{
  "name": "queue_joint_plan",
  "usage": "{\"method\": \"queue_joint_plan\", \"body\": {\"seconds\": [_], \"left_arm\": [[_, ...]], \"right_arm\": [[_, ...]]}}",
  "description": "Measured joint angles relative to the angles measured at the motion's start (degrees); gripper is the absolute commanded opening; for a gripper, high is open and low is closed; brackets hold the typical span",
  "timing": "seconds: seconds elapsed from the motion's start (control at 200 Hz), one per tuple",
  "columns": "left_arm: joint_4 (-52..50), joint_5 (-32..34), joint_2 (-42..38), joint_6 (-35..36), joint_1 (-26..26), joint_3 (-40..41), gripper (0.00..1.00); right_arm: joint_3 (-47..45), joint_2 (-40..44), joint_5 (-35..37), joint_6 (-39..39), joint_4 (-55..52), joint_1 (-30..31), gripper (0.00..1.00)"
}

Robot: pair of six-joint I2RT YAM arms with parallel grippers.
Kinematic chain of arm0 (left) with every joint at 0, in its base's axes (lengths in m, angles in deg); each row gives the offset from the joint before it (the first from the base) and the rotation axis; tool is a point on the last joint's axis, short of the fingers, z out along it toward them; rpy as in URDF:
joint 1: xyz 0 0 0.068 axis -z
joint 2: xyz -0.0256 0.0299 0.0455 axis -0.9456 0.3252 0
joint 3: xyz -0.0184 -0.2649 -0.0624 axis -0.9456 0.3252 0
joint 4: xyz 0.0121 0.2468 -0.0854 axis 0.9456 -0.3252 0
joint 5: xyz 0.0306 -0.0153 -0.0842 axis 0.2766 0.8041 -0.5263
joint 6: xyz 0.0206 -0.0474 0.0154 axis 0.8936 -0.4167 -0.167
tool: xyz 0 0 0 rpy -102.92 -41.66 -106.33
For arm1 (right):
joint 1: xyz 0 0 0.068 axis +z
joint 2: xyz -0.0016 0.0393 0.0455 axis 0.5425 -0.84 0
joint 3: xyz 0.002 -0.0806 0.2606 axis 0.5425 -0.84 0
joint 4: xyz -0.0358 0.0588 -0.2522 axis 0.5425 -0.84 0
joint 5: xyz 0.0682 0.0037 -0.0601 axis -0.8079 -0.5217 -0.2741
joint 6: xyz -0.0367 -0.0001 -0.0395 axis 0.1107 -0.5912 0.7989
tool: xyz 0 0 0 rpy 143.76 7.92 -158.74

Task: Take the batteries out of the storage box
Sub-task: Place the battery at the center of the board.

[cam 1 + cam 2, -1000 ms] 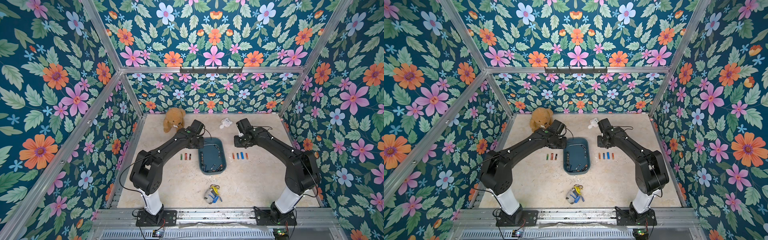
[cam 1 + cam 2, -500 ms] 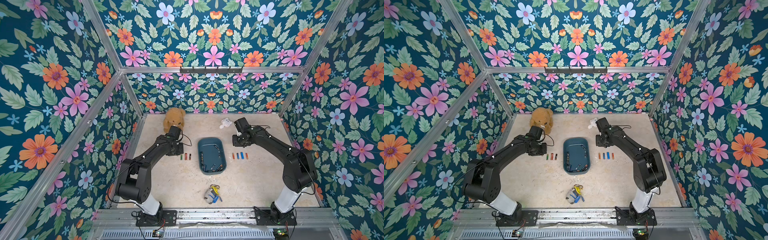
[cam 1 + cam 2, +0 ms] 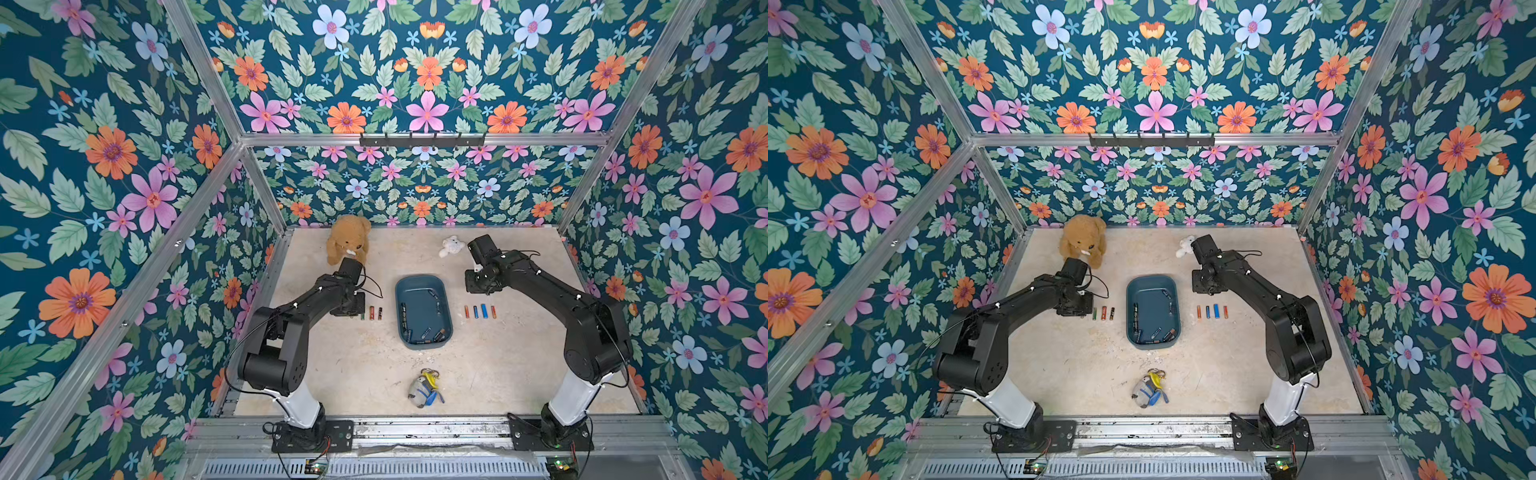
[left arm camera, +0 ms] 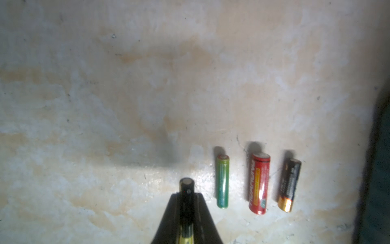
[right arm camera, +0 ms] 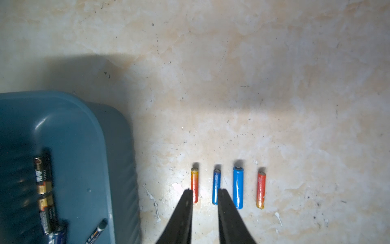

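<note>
Left wrist: left pincer point(image 4: 186, 196) clamps battery point(image 4: 186, 184), unseen in top views

The shallow teal-blue plastic storage box point(image 5: 84, 131) holds mostly black, copper-ended batteries point(image 5: 43, 173). Left of the box: a green cell point(image 4: 222, 181), a red cell point(image 4: 259, 182), a black copper-tipped cell point(image 4: 289, 184). Right of it: an orange-red cell point(image 5: 194, 184), a dark blue cell point(image 5: 216, 183), a bright blue cell point(image 5: 238, 187), a red-orange cell point(image 5: 261, 189). The left pincer point(image 4: 186, 194) holds a black-and-yellow cell point(image 4: 186, 183).

Shows storage box point(image 3: 419, 316) on desk point(image 3: 353, 365), dark batteries point(image 3: 428, 334) inside; three more lined up at its left, four at its right.
</note>
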Motion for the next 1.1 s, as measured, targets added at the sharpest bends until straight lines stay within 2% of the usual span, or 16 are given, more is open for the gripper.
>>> {"method": "queue_joint_plan", "body": {"seconds": [1.1], "left_arm": [[2.7,-0.6,4.0,0.4,0.0,-0.2,0.16]], "right_arm": [[1.1,-0.7,0.4,0.2,-1.1,0.0,0.27]]}}
